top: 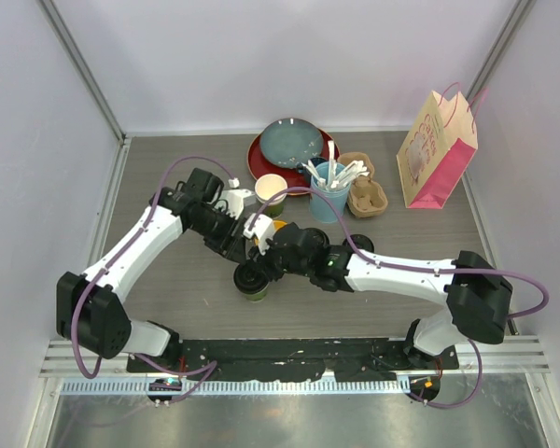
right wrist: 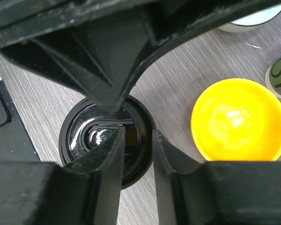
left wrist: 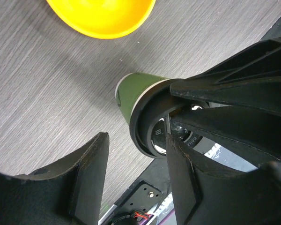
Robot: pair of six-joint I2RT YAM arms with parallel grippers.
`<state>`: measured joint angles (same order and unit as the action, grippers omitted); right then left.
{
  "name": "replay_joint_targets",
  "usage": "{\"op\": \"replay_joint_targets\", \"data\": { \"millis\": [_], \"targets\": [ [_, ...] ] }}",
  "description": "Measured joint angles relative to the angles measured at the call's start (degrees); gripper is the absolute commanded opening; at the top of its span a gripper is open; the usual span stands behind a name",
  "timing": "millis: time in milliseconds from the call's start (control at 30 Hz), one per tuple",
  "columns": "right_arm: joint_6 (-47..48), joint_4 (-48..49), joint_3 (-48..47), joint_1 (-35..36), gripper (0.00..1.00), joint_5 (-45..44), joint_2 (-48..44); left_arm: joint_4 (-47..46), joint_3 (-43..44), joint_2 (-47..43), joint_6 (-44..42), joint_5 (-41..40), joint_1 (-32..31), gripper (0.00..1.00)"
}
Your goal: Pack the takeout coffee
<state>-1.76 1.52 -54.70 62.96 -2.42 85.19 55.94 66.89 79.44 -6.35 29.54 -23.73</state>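
Observation:
One dark green cup [top: 253, 290] stands on the table with a black lid [top: 250, 276] on top. The left wrist view shows its green side [left wrist: 133, 91] and lid [left wrist: 152, 131]. The right wrist view shows the lid [right wrist: 77, 138] from above. My right gripper [top: 267, 262] [right wrist: 138, 133] is nearly closed, its fingers astride the lid's rim. My left gripper [top: 246, 245] [left wrist: 136, 143] is open beside the cup, holding nothing. The second cup [top: 271, 189] stands open, cream inside, behind the arms.
A yellow bowl [right wrist: 236, 119] [left wrist: 103, 16] sits close beside the lidded cup. Red and blue-grey plates [top: 289, 145], a light-blue cup of white utensils [top: 329, 198], a cardboard cup carrier [top: 366, 194] and a pink paper bag [top: 436, 151] stand at the back. Loose black lids [top: 361, 245] lie by the right arm.

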Motion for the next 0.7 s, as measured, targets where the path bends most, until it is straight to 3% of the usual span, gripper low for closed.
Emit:
{"op": "replay_joint_targets", "data": {
  "millis": [233,333,500,700],
  "targets": [
    [0.61,-3.41,-2.10,0.00,0.48,1.09,0.04,-0.42,0.00,0.00,0.02,-0.57,0.22,0.55],
    [0.70,-4.37,-3.76,0.00,0.64,1.27,0.04,-0.42,0.04,0.00,0.00,-0.50,0.22,0.55],
    [-1.44,-5.75,-6.19,-0.04,0.65,2.62,-0.63,-0.39,0.07,-0.04,-0.02,-0.46,-0.04,0.53],
    [-13.90,-13.68,-6.27,-0.17,0.63,1.05,-6.99,-0.42,0.07,-1.25,-0.11,-2.03,-1.92,0.52]
  ]
}}
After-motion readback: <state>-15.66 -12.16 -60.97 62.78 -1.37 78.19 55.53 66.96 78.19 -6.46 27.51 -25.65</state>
